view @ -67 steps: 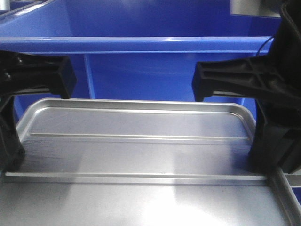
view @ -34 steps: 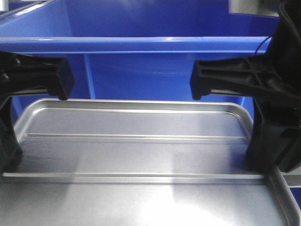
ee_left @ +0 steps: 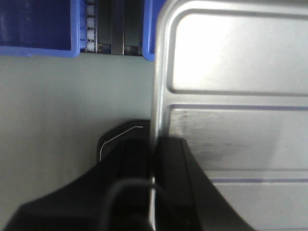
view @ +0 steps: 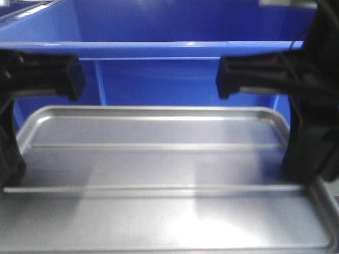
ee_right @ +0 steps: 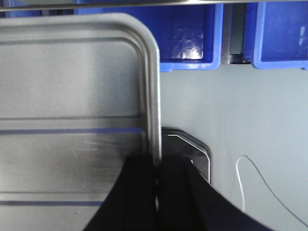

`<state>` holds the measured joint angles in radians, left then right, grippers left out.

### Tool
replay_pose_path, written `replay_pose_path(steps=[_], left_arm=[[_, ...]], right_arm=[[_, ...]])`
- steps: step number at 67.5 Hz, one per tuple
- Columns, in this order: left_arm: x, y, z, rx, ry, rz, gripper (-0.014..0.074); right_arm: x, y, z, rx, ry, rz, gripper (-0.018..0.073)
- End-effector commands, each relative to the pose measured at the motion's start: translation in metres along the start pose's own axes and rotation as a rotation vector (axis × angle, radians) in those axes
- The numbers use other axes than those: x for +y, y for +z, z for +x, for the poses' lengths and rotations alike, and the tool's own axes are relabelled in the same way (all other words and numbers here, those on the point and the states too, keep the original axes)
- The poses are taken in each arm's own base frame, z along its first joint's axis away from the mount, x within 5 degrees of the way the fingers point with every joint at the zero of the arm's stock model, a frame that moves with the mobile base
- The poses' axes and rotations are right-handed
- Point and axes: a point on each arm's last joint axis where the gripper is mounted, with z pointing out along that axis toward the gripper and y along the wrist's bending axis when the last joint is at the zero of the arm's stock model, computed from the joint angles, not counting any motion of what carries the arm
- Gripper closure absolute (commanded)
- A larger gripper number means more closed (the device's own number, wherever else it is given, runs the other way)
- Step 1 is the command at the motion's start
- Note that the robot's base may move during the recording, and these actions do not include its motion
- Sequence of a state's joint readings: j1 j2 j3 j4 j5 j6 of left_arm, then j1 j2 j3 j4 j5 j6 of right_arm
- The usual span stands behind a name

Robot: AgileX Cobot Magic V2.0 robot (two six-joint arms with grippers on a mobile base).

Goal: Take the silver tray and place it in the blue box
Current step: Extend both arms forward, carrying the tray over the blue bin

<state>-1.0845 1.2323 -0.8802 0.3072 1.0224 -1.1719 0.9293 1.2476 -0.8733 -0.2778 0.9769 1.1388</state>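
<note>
Left gripper (ee_left: 154, 147): your fingers (ee_left: 171, 159) are clamped on the tray's left rim, one outside the edge and one inside on the floor. In the front view the gripper (view: 10, 127) shows at the left edge as a black arm over the tray and a black block down at its side.
Left background: in the left wrist view you see pale table (ee_left: 53, 115) beside the tray and a blue bin (ee_left: 38, 24) past it.
Tray (view: 159, 164): it is held level between both grippers, long ridges running side to side. Its far rim lies in front of the box's ribbed side wall and below the box rim, so it is outside the box and close to it. The front view is slightly blurred.
Box (view: 159, 48): it spans the whole width behind the tray, with its flanged rim above the tray's far edge.
Right gripper (ee_right: 157, 166): the fingers (ee_right: 139, 183) are closed on the tray's (ee_right: 72, 82) right rim near its rounded corner – one on each side of the edge.
Right background: you see table (ee_right: 260, 106) with a thin white wire (ee_right: 246, 163) lying on it, and blue bins (ee_right: 190, 33) beyond.
</note>
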Motion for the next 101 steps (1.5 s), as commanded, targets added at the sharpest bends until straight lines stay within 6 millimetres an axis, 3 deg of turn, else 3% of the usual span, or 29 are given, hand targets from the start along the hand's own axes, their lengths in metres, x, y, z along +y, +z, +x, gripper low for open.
replay_pose_path(steps=[1, 12, 33, 47, 59, 78, 89, 101], left_arm=[[0.002, -0.031, -0.010, -0.059, -0.017, 0.034, 0.0603], [0.002, -0.063, -0.021, -0.126, -0.015, 0.090, 0.0604], [-0.001, -0.098, -0.043, -0.266, 0.003, 0.131, 0.0604], [-0.006, -0.111, -0.056, -0.363, 0.085, 0.141, 0.0603], [-0.022, -0.111, -0.081, -0.413, 0.118, 0.155, 0.0602], [-0.046, -0.106, -0.135, -0.442, 0.124, 0.249, 0.0602], [-0.054, -0.089, -0.169, -0.453, 0.103, 0.277, 0.0602], [-0.051, -0.066, -0.194, -0.475, 0.055, 0.266, 0.0602]], right_arm=[[0.001, -0.028, -0.014, -0.055, -0.031, 0.003, 0.0505], [0.007, -0.053, -0.025, -0.098, -0.026, -0.042, 0.0505], [0.015, -0.088, -0.046, -0.204, -0.053, -0.107, 0.0505], [0.019, -0.110, -0.064, -0.284, -0.088, -0.157, 0.0505], [0.017, -0.123, -0.084, -0.346, -0.067, -0.173, 0.0505], [0.029, -0.112, -0.131, -0.421, -0.080, -0.157, 0.0505], [0.033, -0.098, -0.168, -0.440, -0.040, -0.173, 0.0505], [0.036, -0.073, -0.193, -0.411, -0.030, -0.201, 0.0505]])
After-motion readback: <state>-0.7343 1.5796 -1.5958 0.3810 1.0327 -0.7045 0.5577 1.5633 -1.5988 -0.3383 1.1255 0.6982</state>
